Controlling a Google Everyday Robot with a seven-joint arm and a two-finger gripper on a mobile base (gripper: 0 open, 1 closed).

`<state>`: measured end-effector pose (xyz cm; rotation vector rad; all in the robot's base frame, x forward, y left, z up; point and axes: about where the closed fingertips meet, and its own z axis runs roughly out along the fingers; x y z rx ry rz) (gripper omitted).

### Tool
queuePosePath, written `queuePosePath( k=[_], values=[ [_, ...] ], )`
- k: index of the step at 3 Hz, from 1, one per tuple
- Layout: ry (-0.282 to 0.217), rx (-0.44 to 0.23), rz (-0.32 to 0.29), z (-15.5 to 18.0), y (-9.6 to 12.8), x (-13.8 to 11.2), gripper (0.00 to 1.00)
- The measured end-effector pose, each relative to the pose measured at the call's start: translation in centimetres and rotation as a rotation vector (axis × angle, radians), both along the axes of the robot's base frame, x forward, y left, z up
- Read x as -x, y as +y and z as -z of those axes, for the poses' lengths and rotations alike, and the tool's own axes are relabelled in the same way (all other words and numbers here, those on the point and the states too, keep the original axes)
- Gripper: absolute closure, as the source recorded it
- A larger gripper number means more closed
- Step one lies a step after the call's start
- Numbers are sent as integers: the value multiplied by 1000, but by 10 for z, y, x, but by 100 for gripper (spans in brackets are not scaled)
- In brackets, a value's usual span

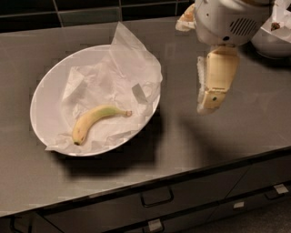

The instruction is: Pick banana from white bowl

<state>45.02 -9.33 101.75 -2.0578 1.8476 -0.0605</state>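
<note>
Below the counter edge, drawers (pixel 157 196): shut fronts with handles; no part in the task
Counter (pixel 227 150): dark grey worktop carrying the bowl; a bare stretch lies under the gripper
Banana (pixel 93 122): lies on its side in the near-left part of the white bowl, on the paper; greenish stem end points right, dark tip points toward the near rim; nothing touches it
White bowl (pixel 43 95): wide and shallow, stands left of centre on the counter
Paper lining (pixel 122 73): crumpled white sheet over the bowl floor, peaking above the far-right rim
Gripper (pixel 207 107): hangs pointing down above the bare counter, to the right of the bowl and well apart from the banana; carries nothing; whether it is spread or closed cannot be told from this view
Wrist housing (pixel 227 20): white rounded body directly above the gripper, at the top right
Smaller bowl (pixel 273 41): far right corner, partly cut off by the frame; not the target
Tiled wall (pixel 91 11): dark tiles behind the counter
Done: no part of the pick; no contact made
Left (judged): travel left over the bowl, descend to the banana, grasp it, lift it clear of the rim
Progress (judged): early, approach stage
</note>
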Motion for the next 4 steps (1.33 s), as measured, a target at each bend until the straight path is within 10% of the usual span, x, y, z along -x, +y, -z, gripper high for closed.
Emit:
queuePosePath(
  k=[2,4],
  values=[
    [21,24,-162,3,66,-18,0],
    [54,35,-193,19,111,-35,0]
  ],
)
